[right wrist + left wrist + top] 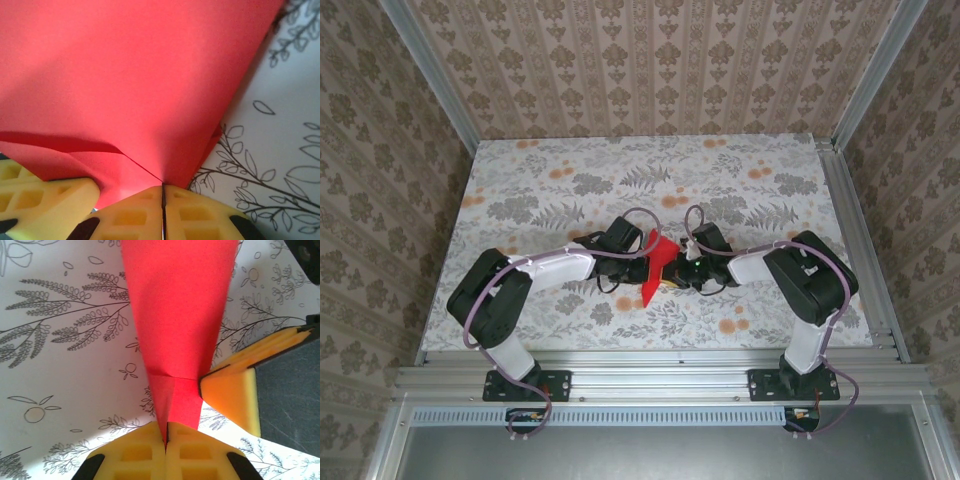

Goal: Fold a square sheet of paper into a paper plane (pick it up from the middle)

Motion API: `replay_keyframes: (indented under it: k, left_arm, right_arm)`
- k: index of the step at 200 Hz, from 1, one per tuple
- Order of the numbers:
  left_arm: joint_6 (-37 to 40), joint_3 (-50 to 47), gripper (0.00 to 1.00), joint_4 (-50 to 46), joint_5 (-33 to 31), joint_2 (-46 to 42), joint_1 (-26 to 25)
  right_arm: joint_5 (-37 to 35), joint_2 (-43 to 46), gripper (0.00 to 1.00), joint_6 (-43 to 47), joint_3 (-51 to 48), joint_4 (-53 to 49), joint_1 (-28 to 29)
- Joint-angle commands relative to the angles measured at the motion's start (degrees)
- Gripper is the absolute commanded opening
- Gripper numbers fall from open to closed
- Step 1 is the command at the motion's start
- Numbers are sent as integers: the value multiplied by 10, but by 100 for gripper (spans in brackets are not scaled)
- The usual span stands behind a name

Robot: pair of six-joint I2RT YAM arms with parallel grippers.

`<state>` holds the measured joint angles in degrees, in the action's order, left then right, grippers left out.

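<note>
Where the left hand (pixel 165 440) grips: its pads are pressed together on the narrow near tip of the red sheet of paper (pixel 177 315), which widens ahead of them.
Where the right hand (pixel 163 192) grips: it is clamped in the same way on a fold of that sheet, with creased layers spreading just beyond its pads.
Risk at the pads: if the two hands pull apart or twist against each other, we judge the thin paper between them could tear, or slip out of one pinch.
Risk further out: the wide part ahead is unsupported, so a quick move could buckle it and spoil the creases.
Left wrist view adds: one pad (pixel 232 395) of the right hand touches the sheet's edge just beside our pinch, and the counter (pixel 75 380) lies beyond.
Right wrist view adds: overlapping layers and a slanted crease close ahead.
Top view adds: the sheet is spread out between both hands over mid-counter. We cannot tell whether its lower corner touches the counter.
</note>
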<state>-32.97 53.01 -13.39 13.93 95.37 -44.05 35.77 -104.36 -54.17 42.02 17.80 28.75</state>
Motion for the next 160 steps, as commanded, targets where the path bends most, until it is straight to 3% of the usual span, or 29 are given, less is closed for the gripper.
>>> replay_keyframes:
  k: [1, 86, 120, 160]
  left_arm:
    - [-16, 13, 4, 13, 26, 0, 1]
    - [-52, 25, 4, 61, 76, 29, -5]
    - [-49, 32, 5, 60, 72, 48, -8]
    - [-6, 49, 5, -5, 30, 47, -13]
  right_arm:
    - [-21, -21, 10, 12, 17, -16, 3]
    - [-37, -17, 8, 32, 25, -65, 3]
    - [-35, -15, 8, 27, 21, -59, 3]
    - [-34, -10, 7, 27, 17, -56, 3]
